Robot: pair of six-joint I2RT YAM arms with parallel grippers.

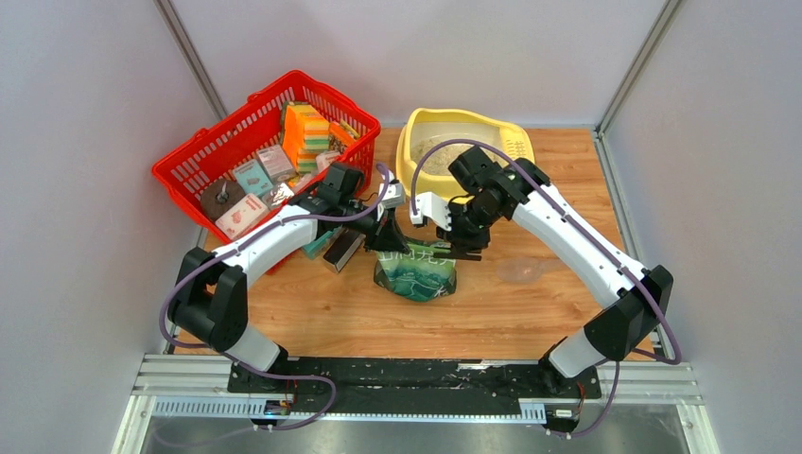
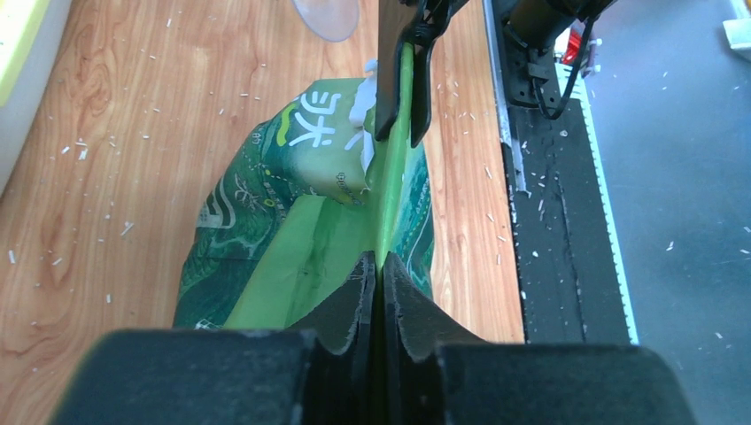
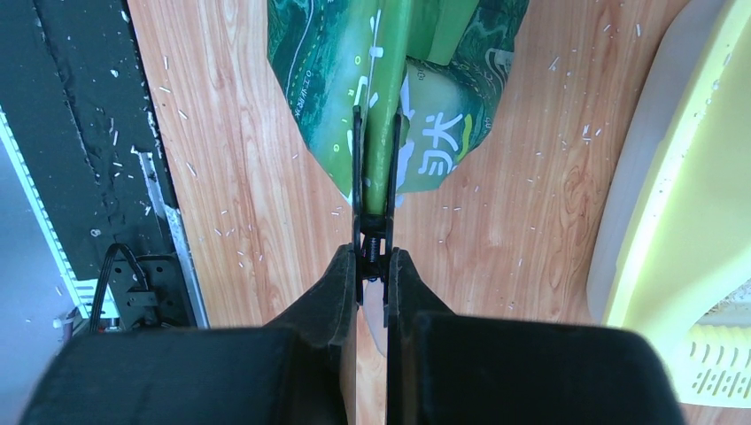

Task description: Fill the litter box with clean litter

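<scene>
My left hand point(image 2: 379, 266) is pinched shut on the top edge of the green printed plastic bag point(image 2: 257, 204). My right hand point(image 3: 372, 257) is clamped on the black clip point(image 2: 421, 88) sealing it. The bag stands on the wooden counter point(image 1: 530, 312), apparently unopened. Behind it, the pale yellow plastic litter box point(image 1: 463, 115) holds only a little beige-grey granular litter point(image 1: 437, 161). Opening and pouring remain.

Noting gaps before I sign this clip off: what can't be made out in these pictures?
Inside the green bag: both wrist views, its top edge is pinched flat; contents hidden.
Litter box fill level: top view, the right arm covers part of the basin; right wrist view cuts it at the edge.
Red basket items: top view, labels too small.
Clear object: top view, too faint to identify.
</scene>
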